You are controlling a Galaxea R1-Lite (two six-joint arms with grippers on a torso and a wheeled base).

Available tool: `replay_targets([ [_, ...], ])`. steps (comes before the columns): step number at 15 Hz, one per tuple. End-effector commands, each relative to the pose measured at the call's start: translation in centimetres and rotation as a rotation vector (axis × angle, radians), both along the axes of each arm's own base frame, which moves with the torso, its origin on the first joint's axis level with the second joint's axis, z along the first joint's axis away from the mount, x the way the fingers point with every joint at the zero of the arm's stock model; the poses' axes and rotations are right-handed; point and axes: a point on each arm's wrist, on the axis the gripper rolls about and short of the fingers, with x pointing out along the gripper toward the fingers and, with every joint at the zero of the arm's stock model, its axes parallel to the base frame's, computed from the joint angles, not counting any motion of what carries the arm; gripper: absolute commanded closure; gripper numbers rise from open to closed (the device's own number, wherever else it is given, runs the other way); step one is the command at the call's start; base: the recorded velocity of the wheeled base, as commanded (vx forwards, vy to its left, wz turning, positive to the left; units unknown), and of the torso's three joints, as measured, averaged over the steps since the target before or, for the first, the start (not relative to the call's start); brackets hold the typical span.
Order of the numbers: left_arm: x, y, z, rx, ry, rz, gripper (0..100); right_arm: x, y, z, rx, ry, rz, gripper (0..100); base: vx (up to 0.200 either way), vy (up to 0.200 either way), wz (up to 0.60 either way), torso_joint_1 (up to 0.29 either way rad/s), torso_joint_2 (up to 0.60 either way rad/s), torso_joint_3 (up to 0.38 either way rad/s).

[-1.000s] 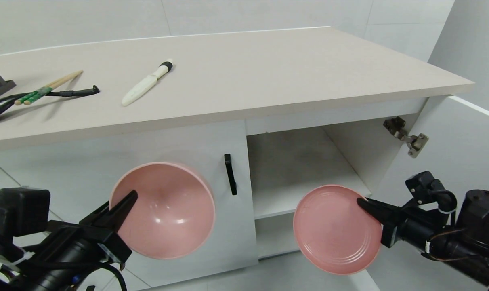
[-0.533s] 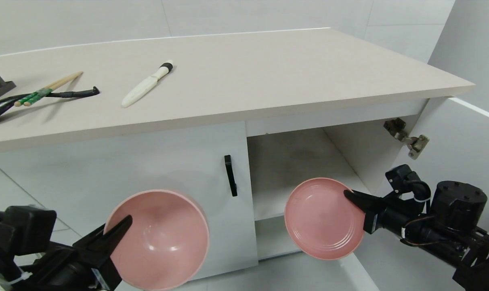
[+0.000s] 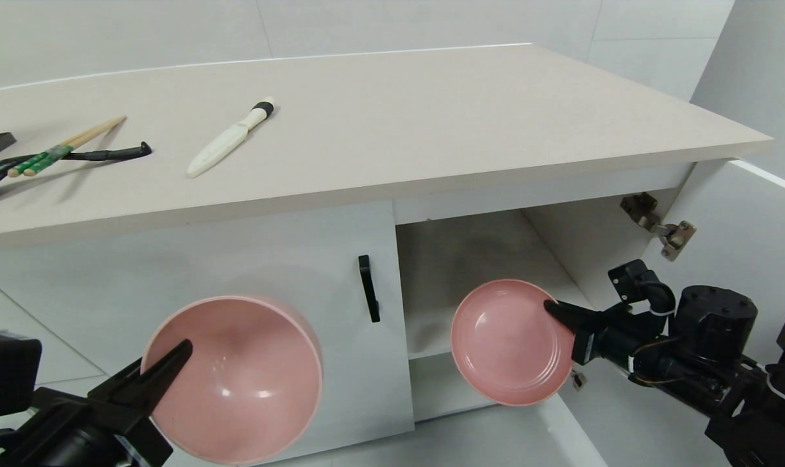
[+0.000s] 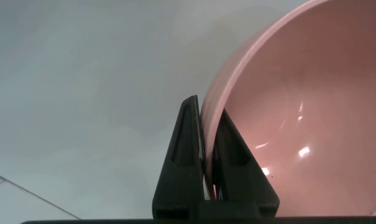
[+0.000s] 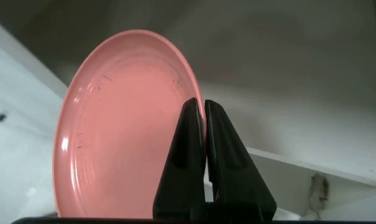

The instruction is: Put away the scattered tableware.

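Observation:
My left gripper [image 3: 175, 357] is shut on the rim of a pink bowl [image 3: 236, 383], held low in front of the closed left cabinet door [image 3: 191, 272]. The left wrist view shows the same pink bowl [image 4: 299, 118] pinched at its rim by the left gripper [image 4: 207, 124]. My right gripper [image 3: 554, 310] is shut on the edge of a pink plate [image 3: 505, 340], held on its side at the mouth of the open right cabinet compartment [image 3: 476, 259]. Seen from the right wrist, the pink plate [image 5: 125, 124] stands before the shelf, clamped by the right gripper [image 5: 200, 118].
On the countertop [image 3: 431, 110] lie a cream knife with a black band [image 3: 227, 139], chopsticks [image 3: 65, 146] and a black utensil [image 3: 110, 154] at the far left. The right cabinet door [image 3: 749, 233] stands open with hinge [image 3: 664, 227] exposed. A black handle [image 3: 365, 297] sits on the left door.
The right gripper has carried the plate forward, toward the open compartment. The left gripper has lowered the bowl and shifted it left. The head view shifted slightly.

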Motion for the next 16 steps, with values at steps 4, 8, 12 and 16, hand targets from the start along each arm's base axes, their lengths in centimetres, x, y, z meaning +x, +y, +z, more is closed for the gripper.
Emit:
replay_targets([
  [4,0.5,0.0,0.3,-0.009,-0.006,0.038,100,3.6,1.1,-1.4,0.087,0.024,-0.063,100,0.000,0.000,0.00,0.000,0.00,0.000],
  [8,1.1,0.3,0.5,-0.052,0.002,0.088,100,7.2,2.2,-3.2,0.146,0.015,-0.114,100,0.000,0.000,0.00,0.000,0.00,0.000],
  [12,1.6,0.1,0.1,-0.054,0.031,0.095,100,9.1,2.7,-4.8,0.148,0.009,-0.118,100,0.000,0.000,0.00,0.000,0.00,0.000],
  [16,1.8,-0.1,0.5,-0.087,0.019,0.094,100,10.9,3.2,-6.5,0.152,0.000,-0.121,100,0.000,0.000,0.00,0.000,0.00,0.000],
])
